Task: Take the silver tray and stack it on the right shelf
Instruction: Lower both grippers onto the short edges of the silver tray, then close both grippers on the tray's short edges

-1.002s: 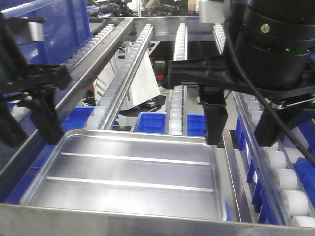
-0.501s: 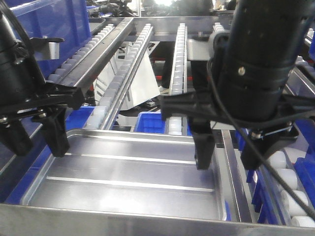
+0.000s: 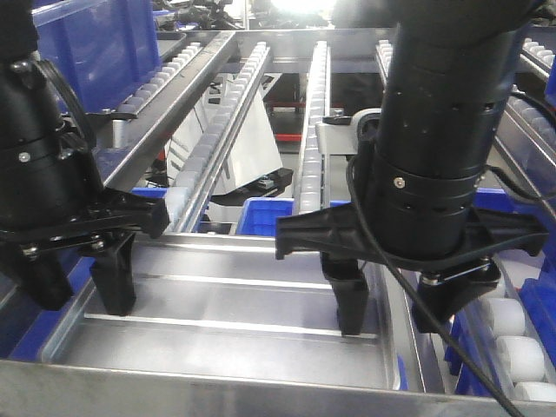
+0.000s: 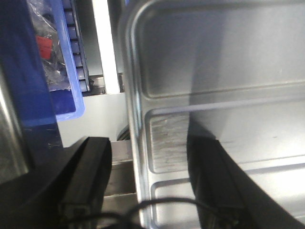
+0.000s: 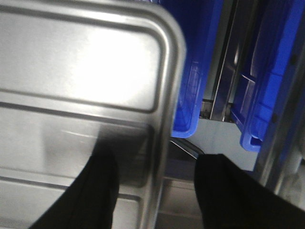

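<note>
Silver tray [image 3: 226, 321] lies flat between our two grippers, just behind steel front lip [image 3: 174, 393]. Roller rails of right shelf [image 3: 311, 130] run beyond them. Left gripper [image 3: 76, 285] and right gripper [image 3: 395, 304] each straddle side rim, one finger inside, one outside. We reckon that's lining up two-sided lift. Both wide open, nothing pinched yet; rim contact, can't tell.

Your front view: low, just behind flat steel front lip [image 3: 217, 393] of steel-framed flow rack with white plastic roller rails [image 3: 314, 113], facing along rails. Shiny rectangular ribbed metal tray [image 3: 234, 300] close in foreground.

Your left wrist view: downward, very close, past black left gripper [image 4: 148, 143] onto tray's left rim.

Your right wrist view: same, past black right gripper [image 5: 159, 160] onto tray's right rim.

All three share tray. Blue plastic bins [image 5: 193, 71] appear in each.
</note>
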`<act>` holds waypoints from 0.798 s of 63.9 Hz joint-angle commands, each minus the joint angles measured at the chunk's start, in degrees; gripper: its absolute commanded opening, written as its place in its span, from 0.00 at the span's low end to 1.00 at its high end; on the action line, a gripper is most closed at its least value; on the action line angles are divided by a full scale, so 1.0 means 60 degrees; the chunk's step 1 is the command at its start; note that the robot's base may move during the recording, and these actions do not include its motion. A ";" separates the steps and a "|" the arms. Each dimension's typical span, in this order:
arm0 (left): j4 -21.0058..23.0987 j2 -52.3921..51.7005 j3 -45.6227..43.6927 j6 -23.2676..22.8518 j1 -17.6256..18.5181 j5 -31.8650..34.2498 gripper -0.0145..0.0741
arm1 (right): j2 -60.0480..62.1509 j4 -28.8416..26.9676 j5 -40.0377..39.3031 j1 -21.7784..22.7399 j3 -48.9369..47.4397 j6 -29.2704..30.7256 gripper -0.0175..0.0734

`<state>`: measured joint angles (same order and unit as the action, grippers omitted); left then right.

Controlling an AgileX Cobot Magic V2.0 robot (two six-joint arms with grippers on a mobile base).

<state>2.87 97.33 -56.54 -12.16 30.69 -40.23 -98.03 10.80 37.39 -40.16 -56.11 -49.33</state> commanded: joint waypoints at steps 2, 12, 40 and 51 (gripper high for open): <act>-0.0033 -0.0156 -0.0214 -0.0148 0.0025 0.0306 0.45 | 0.0161 0.0178 -0.0442 0.0053 -0.0251 0.0168 0.66; -0.0165 -0.0143 -0.0214 -0.0148 0.0025 0.0376 0.28 | -0.0174 0.0178 -0.0419 0.0032 -0.0251 0.0188 0.46; -0.0342 -0.0268 -0.0323 -0.0303 0.0025 0.0391 0.06 | 0.0172 0.0196 -0.0192 0.0021 -0.0283 0.0196 0.26; -0.0479 -0.1245 -0.0432 -0.0511 0.0025 0.0191 0.06 | 0.1480 0.0696 0.0055 0.0021 -0.0283 0.0196 0.26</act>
<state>0.79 95.44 -57.35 -14.87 30.69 -39.84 -95.72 11.24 39.10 -40.12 -56.38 -49.40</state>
